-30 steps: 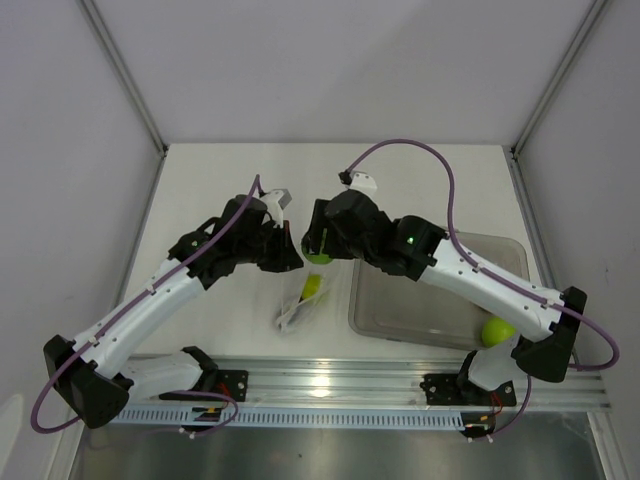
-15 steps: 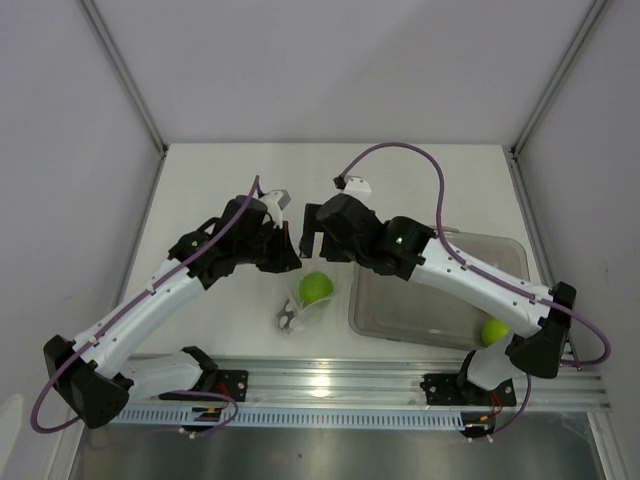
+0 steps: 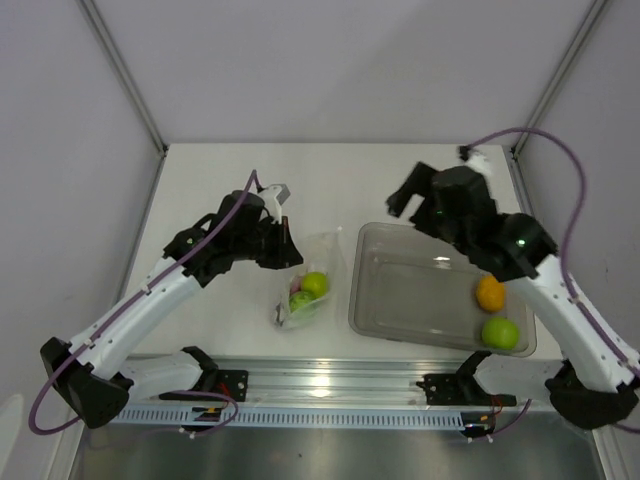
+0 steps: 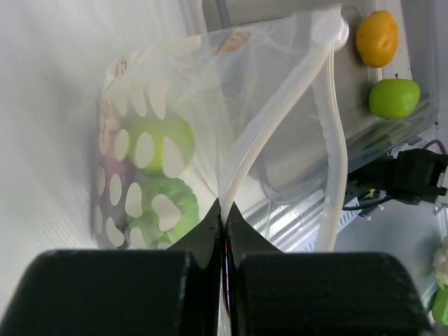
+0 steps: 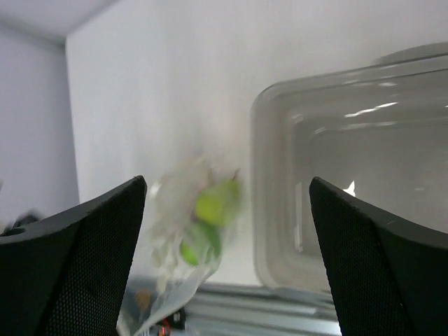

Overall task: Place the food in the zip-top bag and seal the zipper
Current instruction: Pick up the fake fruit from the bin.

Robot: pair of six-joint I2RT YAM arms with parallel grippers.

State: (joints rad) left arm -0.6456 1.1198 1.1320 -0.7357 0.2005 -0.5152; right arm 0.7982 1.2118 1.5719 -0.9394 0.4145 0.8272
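The zip-top bag (image 3: 304,283) lies left of the tub, its mouth held up by my left gripper (image 3: 288,250). That gripper (image 4: 224,210) is shut on the zipper (image 4: 269,126) at the bag's mouth edge. Inside the bag (image 4: 140,105) I see the yellow-green pear (image 4: 157,143), a green fruit (image 4: 164,210) and a purple shape (image 4: 105,203), likely the eggplant. The orange (image 3: 490,292) and a round green fruit (image 3: 500,333) sit in the tub. My right gripper (image 3: 403,200) is open and empty above the tub's far left corner. In the right wrist view it (image 5: 227,185) looks down at the bag (image 5: 175,238).
The rigid clear grey tub (image 3: 420,300) stands at the right, and its rim (image 5: 262,175) is close beside the bag. A metal rail (image 3: 330,385) runs along the near edge. White walls and frame posts enclose the table at the back and sides.
My right gripper let a green fruit drop into the bag, then swung up and right to the tub's far side. The left gripper kept hold of the bag's mouth.
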